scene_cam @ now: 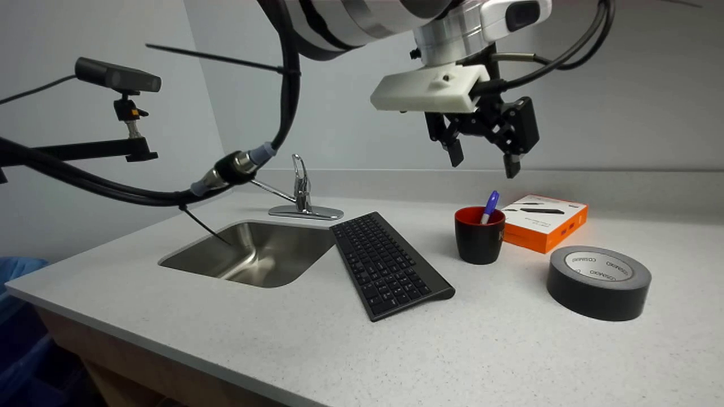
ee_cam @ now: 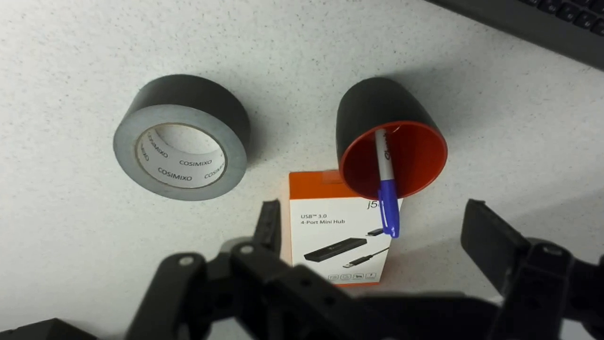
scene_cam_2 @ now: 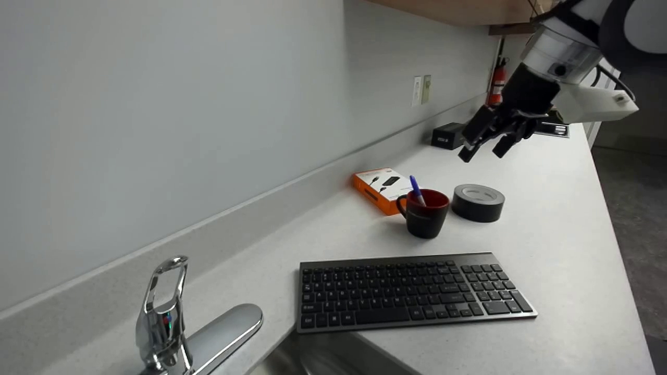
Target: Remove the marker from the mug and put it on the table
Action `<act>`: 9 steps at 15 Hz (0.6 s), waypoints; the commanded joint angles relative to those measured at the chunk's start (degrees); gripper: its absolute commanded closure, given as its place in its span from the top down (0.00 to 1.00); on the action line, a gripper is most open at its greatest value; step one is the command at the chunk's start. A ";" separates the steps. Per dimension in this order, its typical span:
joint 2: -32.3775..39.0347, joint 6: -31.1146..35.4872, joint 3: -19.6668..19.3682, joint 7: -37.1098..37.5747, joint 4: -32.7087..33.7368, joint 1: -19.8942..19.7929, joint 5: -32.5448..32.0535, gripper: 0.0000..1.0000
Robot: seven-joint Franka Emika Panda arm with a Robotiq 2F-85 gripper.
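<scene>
The mug (scene_cam: 479,244) is black outside and red inside and stands upright on the light-grey table (scene_cam: 283,333). It also shows in an exterior view (scene_cam_2: 426,223) and the wrist view (ee_cam: 375,106). The marker (scene_cam: 491,203) leans in the mug, its blue-purple cap sticking out above the rim; it shows too in an exterior view (scene_cam_2: 415,187). In the wrist view the marker (ee_cam: 388,203) has a white barrel inside the mug. My gripper (scene_cam: 483,161) is open and empty, well above the mug. In the wrist view the marker's cap lies between the spread fingers (ee_cam: 373,208), apart from both.
An orange-and-white box (scene_cam: 534,223) lies behind the mug. A black tape roll (scene_cam: 599,291) lies beside it. A keyboard (scene_cam: 390,265) lies on the other side, near the steel sink (scene_cam: 302,254) and faucet (scene_cam: 304,195). A dark box (scene_cam_2: 447,136) stands by the wall.
</scene>
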 commanded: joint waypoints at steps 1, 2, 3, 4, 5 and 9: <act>7.47 5.06 0.26 4.57 4.71 0.08 -3.03 1.00; 9.30 6.18 0.18 5.37 5.77 0.18 -3.72 1.00; 10.96 7.09 0.02 6.21 6.79 0.39 -4.56 1.00; 12.39 7.68 -0.21 7.08 7.80 0.69 -5.32 1.00; 14.03 8.29 -0.52 7.67 8.93 1.15 -5.79 1.00; 19.48 8.55 -1.94 8.16 13.68 3.53 -4.95 1.00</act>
